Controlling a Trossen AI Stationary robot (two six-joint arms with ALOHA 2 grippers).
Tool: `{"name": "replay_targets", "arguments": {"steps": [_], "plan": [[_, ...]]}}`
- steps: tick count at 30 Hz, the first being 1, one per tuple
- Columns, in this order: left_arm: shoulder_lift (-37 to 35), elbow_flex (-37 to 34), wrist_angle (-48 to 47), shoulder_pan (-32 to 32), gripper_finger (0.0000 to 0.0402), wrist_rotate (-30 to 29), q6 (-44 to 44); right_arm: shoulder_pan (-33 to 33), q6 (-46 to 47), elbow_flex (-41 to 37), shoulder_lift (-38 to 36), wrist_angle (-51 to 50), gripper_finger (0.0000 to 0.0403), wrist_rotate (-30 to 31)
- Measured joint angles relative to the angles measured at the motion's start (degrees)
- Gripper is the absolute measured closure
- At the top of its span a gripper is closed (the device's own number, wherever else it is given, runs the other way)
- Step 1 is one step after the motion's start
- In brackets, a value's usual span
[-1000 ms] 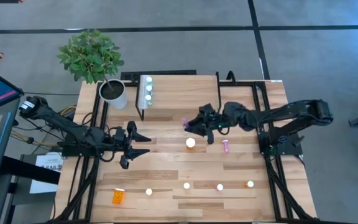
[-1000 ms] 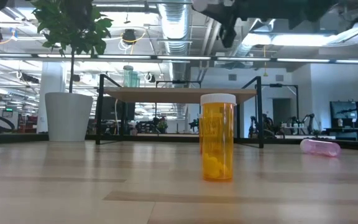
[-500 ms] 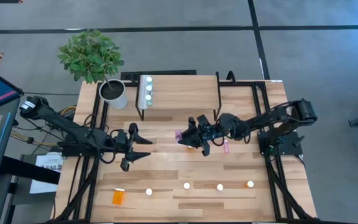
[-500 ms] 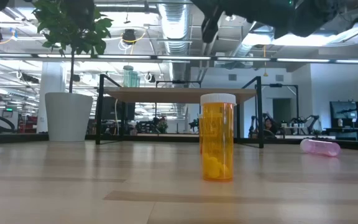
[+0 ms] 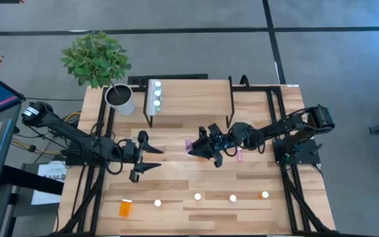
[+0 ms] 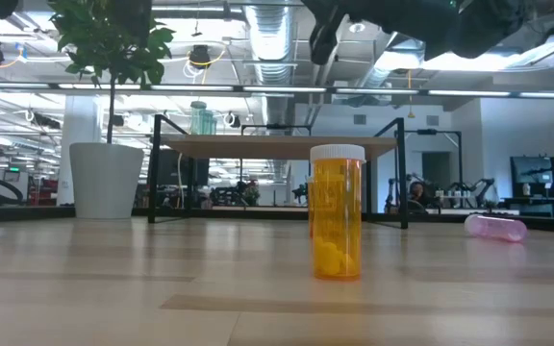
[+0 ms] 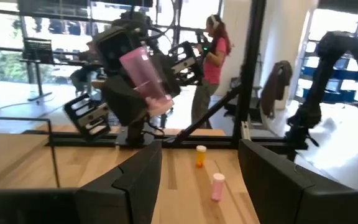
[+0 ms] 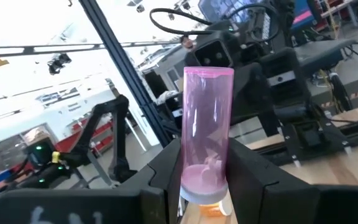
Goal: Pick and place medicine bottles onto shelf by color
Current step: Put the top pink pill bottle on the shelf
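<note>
Above the middle of the wooden table (image 5: 176, 178), the right gripper (image 5: 196, 147) pinches a pink bottle (image 8: 207, 143) between its two dark fingers (image 8: 163, 168), holding it in the air, white cap pointing down. Facing it from the left side, the left gripper (image 5: 151, 157) hovers with its fingers spread and nothing between them. Behind both stands the shelf (image 5: 196, 99), a low light-wood board on black legs, with three white-capped bottles (image 5: 156, 95) lined up at its left end beside a potted plant (image 5: 104, 66). Another pink bottle (image 5: 238, 155) lies on the table just beside the right arm, and a row of white-capped bottles (image 5: 197, 196) stands along the near edge, with an orange one (image 5: 125, 208) lying at the left.
</note>
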Motion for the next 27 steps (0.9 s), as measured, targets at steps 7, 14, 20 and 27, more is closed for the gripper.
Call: {"name": "replay_targets", "arguments": {"steps": [7, 14, 20, 27], "plan": [[0.0, 0.0, 0.2, -0.8, 0.0201, 0.0, 1.5, 0.2, 0.0, 0.0, 0.0, 0.1, 0.0280, 1.3], [0.1, 0.0, 1.0, -5.0, 0.0201, -14.2, 10.5, 0.8, -0.5, 0.0, 0.0, 1.7, 0.0280, 5.1], [6.6, 0.0, 10.1, -6.9, 0.0201, -18.2, 20.1, 0.8, -0.6, 0.0, 0.0, 2.1, 0.0280, 11.2], [21.0, 2.7, 25.8, -7.0, 0.0201, -26.7, 35.3, 0.8, -0.6, 0.0, 0.0, 2.7, 0.0280, 14.6]]}}
